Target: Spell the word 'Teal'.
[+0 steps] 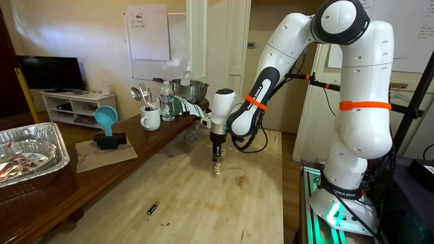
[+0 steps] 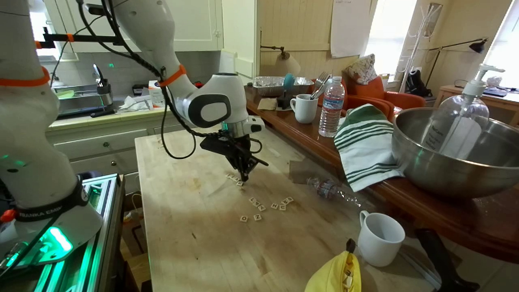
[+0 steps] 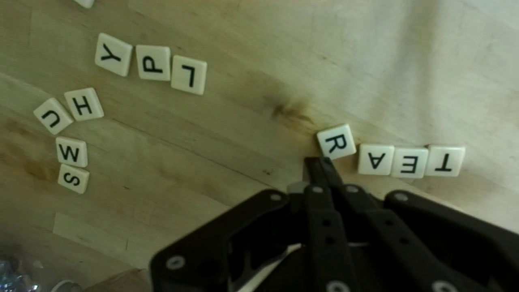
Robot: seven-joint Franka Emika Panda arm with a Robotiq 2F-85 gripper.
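Wrist view | my pincer (image 3: 319, 161) pressed together at R tile (image 3: 337, 141), touch unclear | T tile (image 3: 445, 161), E tile (image 3: 409, 162), A tile (image 3: 376, 159) aligned between robot-side and opposite edges of worktop (image 2: 194, 259); L tile (image 3: 189, 75) apart | I judge step: 4th letter; next, nudge R clear, slide L in

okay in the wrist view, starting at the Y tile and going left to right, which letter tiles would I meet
Y tile, P tile, L tile, R tile, A tile, E tile, T tile.
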